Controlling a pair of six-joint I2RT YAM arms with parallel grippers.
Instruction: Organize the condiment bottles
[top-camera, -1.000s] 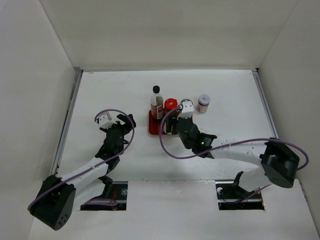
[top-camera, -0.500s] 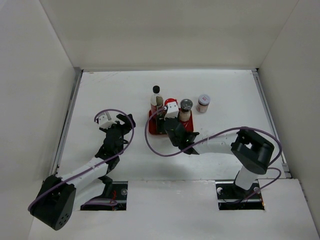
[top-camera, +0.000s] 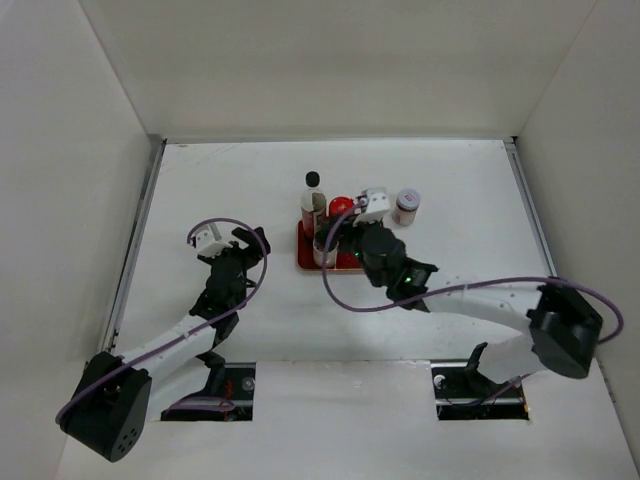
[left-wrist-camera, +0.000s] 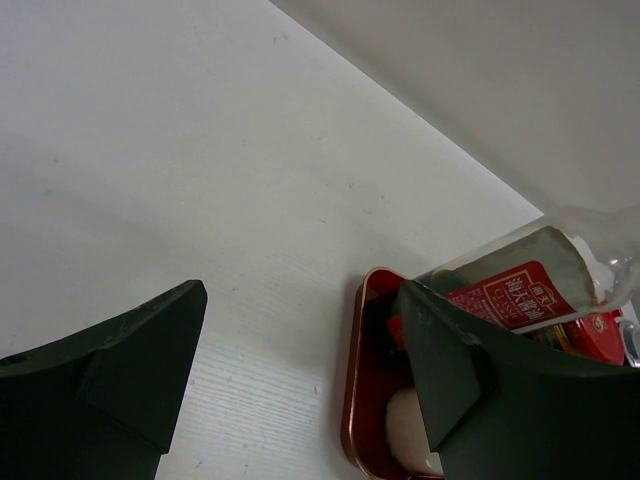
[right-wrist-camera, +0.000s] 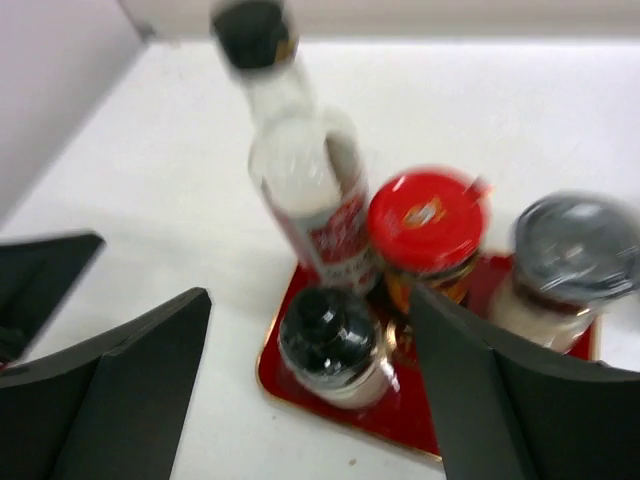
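Note:
A red tray (top-camera: 303, 262) holds the tall slim black-capped bottle (top-camera: 313, 200), the red-capped jar (top-camera: 341, 207) and the dark-knobbed bottle (top-camera: 322, 245). In the right wrist view, the tall bottle (right-wrist-camera: 310, 190), red-capped jar (right-wrist-camera: 425, 220), grey-capped shaker (right-wrist-camera: 575, 250) and dark-knobbed bottle (right-wrist-camera: 332, 340) all stand on the tray (right-wrist-camera: 300, 395). My right gripper (right-wrist-camera: 310, 300) is open above the dark-knobbed bottle, not touching it. The pinkish-white-lidded jar (top-camera: 407, 206) stands on the table right of the tray. My left gripper (top-camera: 255, 240) is open and empty, left of the tray (left-wrist-camera: 365, 400).
White walls close the table on three sides. A metal rail (top-camera: 135, 240) runs along the left edge. My right arm's purple cable (top-camera: 340, 295) loops over the table in front of the tray. The right arm hides the shaker in the top view.
My right gripper swung left over the tray half a second ago and has now drawn back to the right and up. The left arm has barely moved.

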